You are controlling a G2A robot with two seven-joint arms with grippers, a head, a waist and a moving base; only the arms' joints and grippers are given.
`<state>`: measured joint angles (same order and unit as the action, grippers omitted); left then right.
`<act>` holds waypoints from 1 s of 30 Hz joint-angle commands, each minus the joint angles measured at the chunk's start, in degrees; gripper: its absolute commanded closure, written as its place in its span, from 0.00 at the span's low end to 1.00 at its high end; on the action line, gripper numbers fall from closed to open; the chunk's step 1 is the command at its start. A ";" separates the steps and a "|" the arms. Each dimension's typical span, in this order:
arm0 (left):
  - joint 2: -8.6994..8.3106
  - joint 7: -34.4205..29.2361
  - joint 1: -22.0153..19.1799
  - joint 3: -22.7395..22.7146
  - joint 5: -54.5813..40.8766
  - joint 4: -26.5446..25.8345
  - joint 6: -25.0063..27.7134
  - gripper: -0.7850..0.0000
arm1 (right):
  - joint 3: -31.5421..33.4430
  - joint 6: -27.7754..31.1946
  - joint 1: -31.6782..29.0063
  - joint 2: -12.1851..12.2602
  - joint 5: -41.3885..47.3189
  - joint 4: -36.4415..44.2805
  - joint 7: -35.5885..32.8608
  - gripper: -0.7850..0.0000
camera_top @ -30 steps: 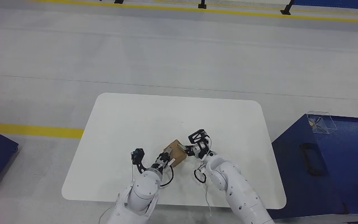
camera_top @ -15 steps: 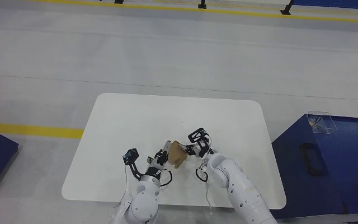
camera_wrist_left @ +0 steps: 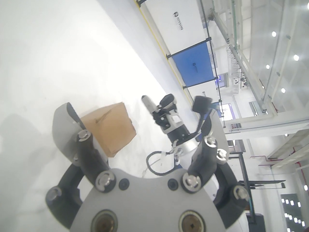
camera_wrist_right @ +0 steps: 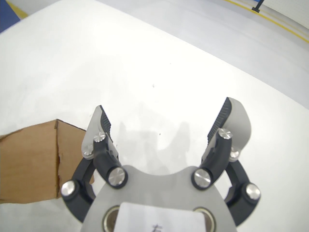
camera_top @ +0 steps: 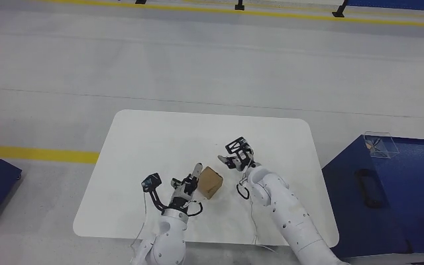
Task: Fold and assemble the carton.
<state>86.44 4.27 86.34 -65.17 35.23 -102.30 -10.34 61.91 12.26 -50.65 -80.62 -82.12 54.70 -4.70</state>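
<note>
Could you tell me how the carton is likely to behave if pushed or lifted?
The carton looks like a small, closed cardboard cube, so probably light and fairly stiff, though a hard squeeze may dent it. Resting flat on the smooth table, it should slide, not roll.

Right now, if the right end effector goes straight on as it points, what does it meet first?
Likely only the bare white table; the brown cardboard carton sits beside the open right end effector, off its line.
</note>
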 commanded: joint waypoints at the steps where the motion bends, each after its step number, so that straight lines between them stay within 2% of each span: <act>1: -0.83 -3.64 0.08 -0.22 8.13 -0.38 4.10 0.00 | -1.80 1.92 2.29 -0.42 -1.43 -3.62 0.41 0.00; 5: -2.56 -7.06 0.54 -1.73 25.53 0.07 10.31 0.00 | -5.19 7.34 4.74 -1.07 -4.34 -8.21 2.08 0.00; 10: -4.30 -13.19 0.91 -4.90 35.96 1.27 18.58 0.00 | -7.91 12.01 5.72 -1.42 -7.37 -10.21 4.15 0.00; 13: -5.07 -12.52 0.79 -5.86 43.36 2.58 21.16 0.00 | -8.74 14.11 5.58 -1.54 -7.68 -10.44 6.22 0.00; 15: -5.39 -12.76 0.71 -5.99 45.73 3.92 22.76 0.00 | -8.07 12.28 5.35 -1.57 -6.53 -10.22 7.91 0.00; 18: -5.75 -11.91 -0.14 -5.65 52.60 5.73 21.63 0.00 | -6.56 10.19 4.59 -1.60 -3.32 -9.36 9.54 0.00; 20: -5.73 -11.74 -0.75 -4.40 53.78 6.71 22.00 0.00 | -5.19 8.49 4.04 -1.58 -0.66 -8.60 9.51 0.00; 24: -5.82 -12.47 -2.09 -2.67 57.57 9.06 22.19 0.00 | -5.19 8.49 4.04 -1.58 -0.66 -8.60 9.51 0.00; 30: -5.60 -14.51 -4.42 -0.80 56.56 11.91 22.97 0.00 | -5.19 8.49 4.04 -1.58 -0.66 -8.60 9.51 0.00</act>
<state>80.82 -9.69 82.32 -66.16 91.90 -90.98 12.49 56.72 20.76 -46.61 -82.19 -82.79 46.10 4.81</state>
